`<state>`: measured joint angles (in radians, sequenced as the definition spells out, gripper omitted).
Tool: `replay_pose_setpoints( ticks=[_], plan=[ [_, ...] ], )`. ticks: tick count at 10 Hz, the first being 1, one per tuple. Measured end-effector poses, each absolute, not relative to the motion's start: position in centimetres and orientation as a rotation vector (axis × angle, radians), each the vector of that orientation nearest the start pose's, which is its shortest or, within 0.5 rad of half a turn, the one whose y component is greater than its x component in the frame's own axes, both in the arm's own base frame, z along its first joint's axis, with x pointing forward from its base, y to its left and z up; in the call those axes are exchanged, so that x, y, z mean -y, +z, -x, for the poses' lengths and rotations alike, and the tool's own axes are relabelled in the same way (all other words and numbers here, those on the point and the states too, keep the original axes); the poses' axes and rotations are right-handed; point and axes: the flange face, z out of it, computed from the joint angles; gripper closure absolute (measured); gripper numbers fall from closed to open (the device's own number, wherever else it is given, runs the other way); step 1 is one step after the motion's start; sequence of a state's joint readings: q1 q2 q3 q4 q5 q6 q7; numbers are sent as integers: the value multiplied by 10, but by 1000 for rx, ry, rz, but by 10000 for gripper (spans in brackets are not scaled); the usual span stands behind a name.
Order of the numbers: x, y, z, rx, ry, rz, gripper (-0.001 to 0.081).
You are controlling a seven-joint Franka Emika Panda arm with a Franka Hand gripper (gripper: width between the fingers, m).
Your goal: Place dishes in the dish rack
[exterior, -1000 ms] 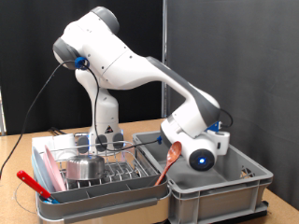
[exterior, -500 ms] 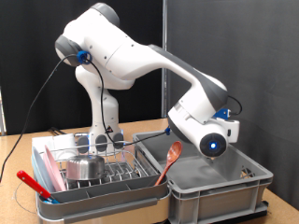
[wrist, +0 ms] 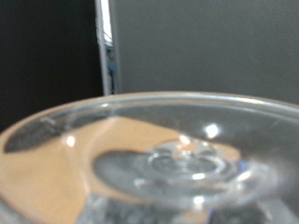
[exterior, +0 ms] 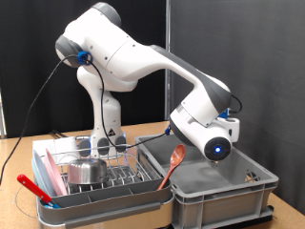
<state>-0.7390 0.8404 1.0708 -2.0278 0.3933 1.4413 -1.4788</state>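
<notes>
A clear drinking glass [wrist: 177,159] fills the lower part of the wrist view, very close to the camera, with its round rim and base showing. No fingers show there. In the exterior view the robot's hand [exterior: 212,141] hangs above the grey crate, and its fingers are hidden behind it. The dish rack [exterior: 95,183] stands at the exterior view's left. A small steel bowl [exterior: 86,172] sits in it. A pink plate [exterior: 44,177] stands on edge at its left side.
The deeper plain grey crate [exterior: 224,198] stands right of the rack, and a wooden spoon [exterior: 172,164] leans in the rack's cutlery holder. A red-handled utensil [exterior: 33,189] lies at the rack's left. A black curtain hangs behind.
The hand has risen a little. It has barely moved in the last half second.
</notes>
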Motion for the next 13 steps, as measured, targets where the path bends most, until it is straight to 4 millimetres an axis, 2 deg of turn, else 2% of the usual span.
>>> replay_pose_setpoints(
  ticks=[2, 5, 9, 11, 13],
  plan=[
    [-192, 266, -436, 1358, 255, 860, 696],
    [-187, 307, -428, 1401, 301, 742, 696],
    [-187, 358, -430, 1475, 402, 707, 696],
    [-186, 370, -433, 1498, 415, 722, 696],
    [-182, 367, -430, 1508, 449, 708, 696]
  ],
)
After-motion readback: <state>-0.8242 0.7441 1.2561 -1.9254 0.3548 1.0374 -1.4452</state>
